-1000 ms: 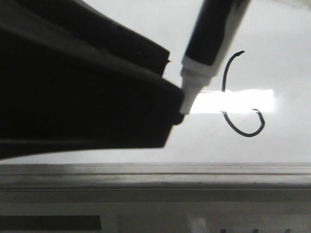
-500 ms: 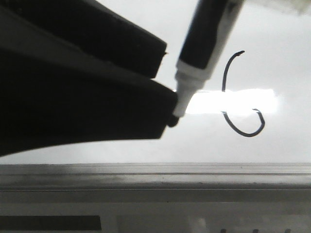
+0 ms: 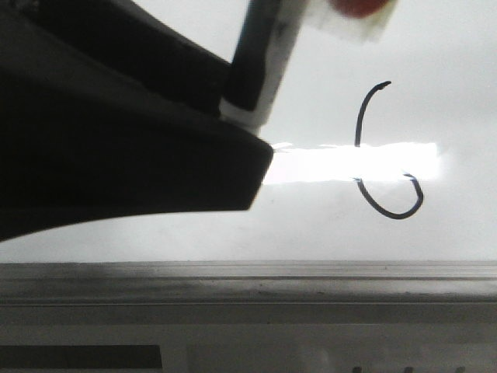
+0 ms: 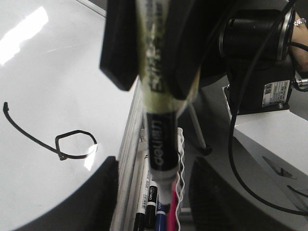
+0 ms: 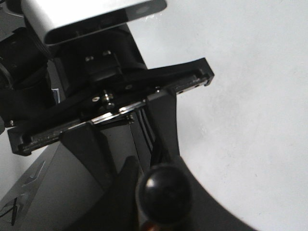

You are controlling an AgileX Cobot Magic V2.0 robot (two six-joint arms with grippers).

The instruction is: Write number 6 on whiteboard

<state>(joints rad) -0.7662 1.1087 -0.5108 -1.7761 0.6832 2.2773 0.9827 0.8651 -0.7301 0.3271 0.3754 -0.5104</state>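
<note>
The number 6 (image 3: 358, 124) is drawn in thin black line on the whiteboard (image 3: 233, 233), crossing the bright reflection. It also shows in the left wrist view (image 4: 33, 139). My right gripper (image 5: 166, 204) is shut on a black-and-white marker (image 4: 161, 144), whose round black end (image 5: 163, 192) sits between its fingers. The marker (image 3: 252, 70) hangs off the board, left of the 6. My left gripper (image 4: 161, 204) is open, its fingers (image 4: 110, 192) either side of the marker's tip. One left finger (image 3: 155, 155) fills the front view's left and hides the tip there.
The board's grey rail (image 3: 248, 284) runs along the near edge. A white wire tray (image 4: 181, 159) beside the rail holds several pens (image 4: 153, 211). A black device with cables (image 4: 260, 53) stands beyond. The left gripper's body (image 5: 110, 103) lies under the right wrist.
The marker has moved up and to the left, away from the 6, and its white tip has gone behind the black left finger. The 6 is unchanged.
</note>
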